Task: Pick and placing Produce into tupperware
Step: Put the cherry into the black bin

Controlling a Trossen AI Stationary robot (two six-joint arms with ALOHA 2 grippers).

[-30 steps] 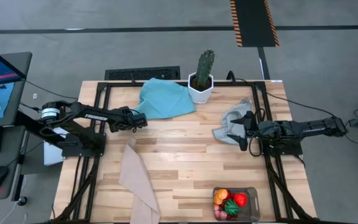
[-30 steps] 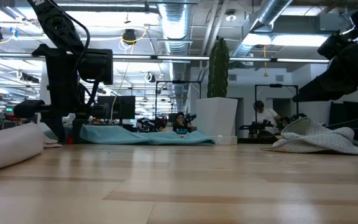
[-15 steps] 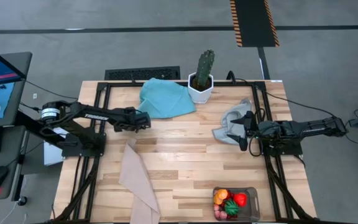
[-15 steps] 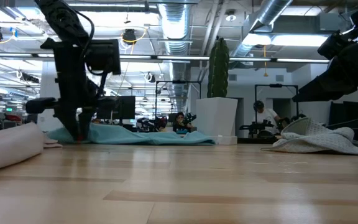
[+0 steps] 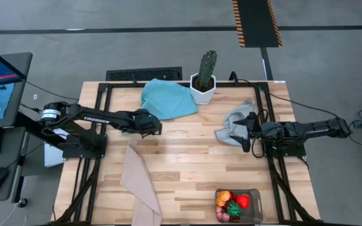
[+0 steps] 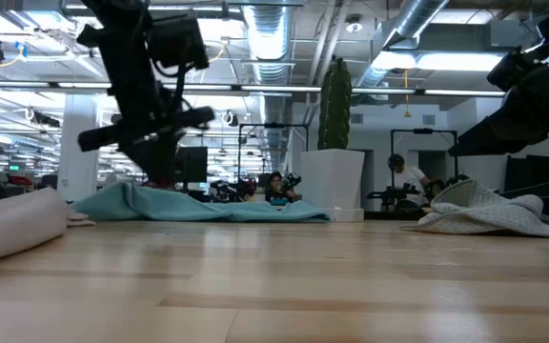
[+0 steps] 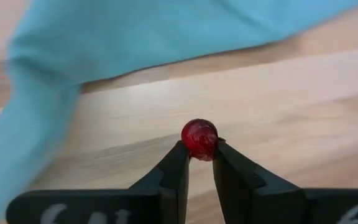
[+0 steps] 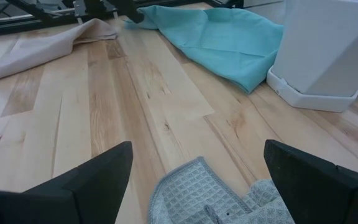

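Glossy red fruit (image 7: 199,138), matt black fingers (image 7: 178,171), pale wood table (image 5: 187,157).

Grey floor (image 5: 137,44); ceiling ducts (image 6: 265,29); fluorescent strip lights (image 6: 27,90)

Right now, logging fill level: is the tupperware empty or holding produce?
Holding produce: the tupperware already contains several pieces, red, orange and green.

Both arms are dark, near-black, built of slim jointed segments. The left arm (image 5: 90,117) carries white lettering along its forearm and a pale round collar with a small marked label at its shoulder joint. The right arm (image 5: 307,130) is the same dark make, with thin black cables trailing off behind its base. The left arm's fingers (image 7: 178,180) are flat matte-black blades tapering to narrow tips, with white markings on the black bar behind them. The right arm's fingers (image 8: 86,180) are broad, dark wedges.
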